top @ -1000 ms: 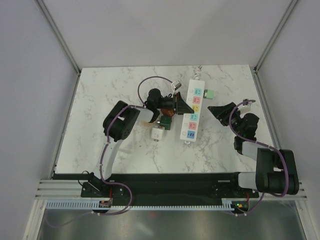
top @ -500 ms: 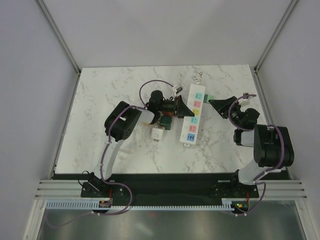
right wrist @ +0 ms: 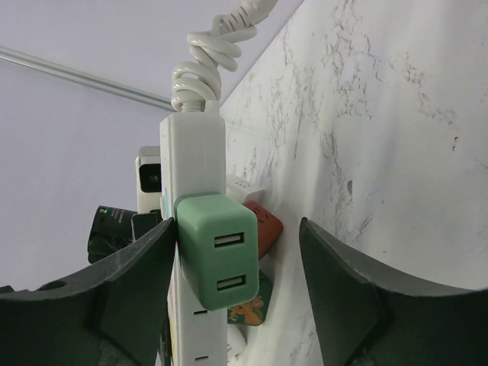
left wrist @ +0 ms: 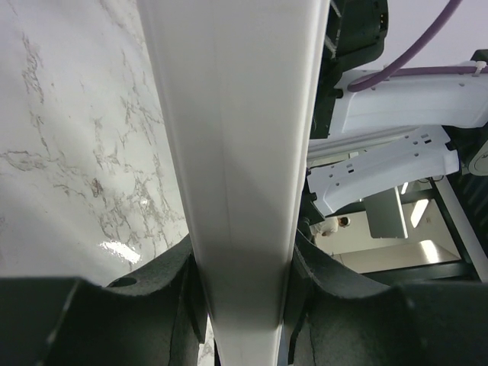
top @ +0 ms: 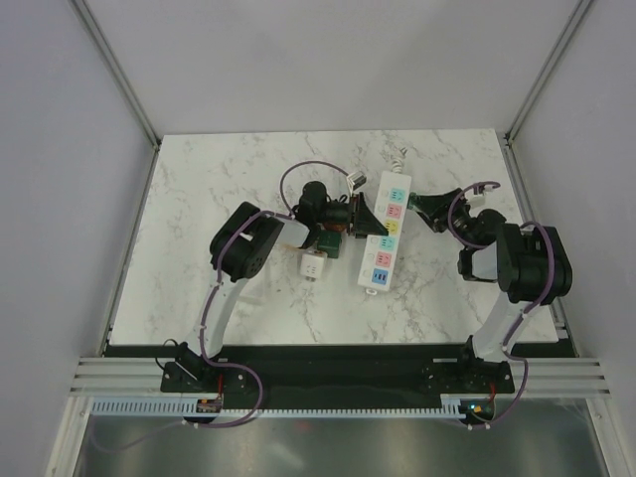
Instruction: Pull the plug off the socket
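Above the marble worktop (top: 229,189), slightly right of centre, I see the socket (top: 384,231) held in the air with its pastel outlet squares facing up and its coiled cord (right wrist: 210,53) leading off the far end.

1. Left end effector (top: 366,216): clamped on the socket from its left long side. In the left wrist view the white body (left wrist: 236,152) runs straight up between the two dark fingers (left wrist: 171,293), and both pads press against it.
2. Right end effector (top: 425,204): jaws apart, positioned at the socket's right long side near the cord end. In the right wrist view the fingers (right wrist: 358,290) straddle the plug (right wrist: 221,259). The left finger is just beside the plug's edge, and I cannot tell whether it touches. The right finger stands clear of it.
3. Plug: a pale green cube with two USB slots on its outward face, seated against the socket's side.
4. Other items: a white cube plug (top: 313,266) sits on the worktop left of the socket, apart from it. A small cluster of green and orange pieces (top: 329,238) lies just beside the left end effector.
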`<state>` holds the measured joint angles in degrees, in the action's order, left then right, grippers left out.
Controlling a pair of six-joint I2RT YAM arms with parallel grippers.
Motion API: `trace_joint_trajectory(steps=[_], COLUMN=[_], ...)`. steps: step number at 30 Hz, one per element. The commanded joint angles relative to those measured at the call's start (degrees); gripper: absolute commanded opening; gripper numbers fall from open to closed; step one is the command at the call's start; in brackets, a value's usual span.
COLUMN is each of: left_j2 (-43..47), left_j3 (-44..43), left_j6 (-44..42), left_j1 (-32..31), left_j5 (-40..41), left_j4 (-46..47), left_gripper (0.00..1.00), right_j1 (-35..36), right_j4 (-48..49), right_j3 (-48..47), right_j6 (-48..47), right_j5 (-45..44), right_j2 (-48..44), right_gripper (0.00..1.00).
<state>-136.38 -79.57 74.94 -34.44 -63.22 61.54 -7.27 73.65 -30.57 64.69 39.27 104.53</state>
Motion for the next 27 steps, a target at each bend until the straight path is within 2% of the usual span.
trace_joint_trajectory(steps=[1, 2, 6, 8, 10, 12, 20, 23, 27], left_j2=[-0.38, -0.47, -1.96, -2.40, -2.93, -2.93, -2.23, -1.79, -1.09], left_j3=[-3.40, -3.66, -4.36, -4.89, -5.07, -4.98, -4.36, -4.10, -3.93], left_j6=[-1.64, -1.46, -0.93, -0.58, -0.14, 0.03, -1.46, -2.16, -2.95], left_j1=[-0.46, -0.46, -0.46, -0.46, -0.46, -0.46, -0.46, -0.46, -0.46], left_j5=[-1.38, -1.47, -1.29, -1.20, -1.03, -1.03, 0.11, 0.73, 0.99], left_j4=[4.47, 4.47, 4.20, 3.94, 4.03, 3.94, 2.62, 2.27, 2.36], left_gripper=[0.02, 0.02, 0.02, 0.02, 0.02, 0.02, 0.02, 0.02, 0.02], right_j1=[0.67, 0.76, 0.76, 0.68, 0.68, 0.68, -1.08, -1.00, 0.93], right_j4=[17.91, 18.89, 19.52, 19.69, 19.69, 19.95, 21.01, 27.06, 27.16], right_j3=[-1.51, -1.51, -0.72, -0.20, -0.19, -0.19, 6.47, 10.07, 7.11], right_j6=[2.55, 3.16, 3.34, 2.73, 2.81, 2.73, 0.97, 1.49, -0.34], right_j5=[1.08, 1.08, 0.46, 0.02, -0.33, -0.51, -8.67, -12.81, -6.16], right_j2=[3.13, 3.66, 4.63, 4.45, 4.54, 4.89, 2.35, 1.55, 0.51], right_gripper=[0.70, 0.68, 0.48, 0.42, 0.26, 0.00, 0.00, 0.00, 0.00])
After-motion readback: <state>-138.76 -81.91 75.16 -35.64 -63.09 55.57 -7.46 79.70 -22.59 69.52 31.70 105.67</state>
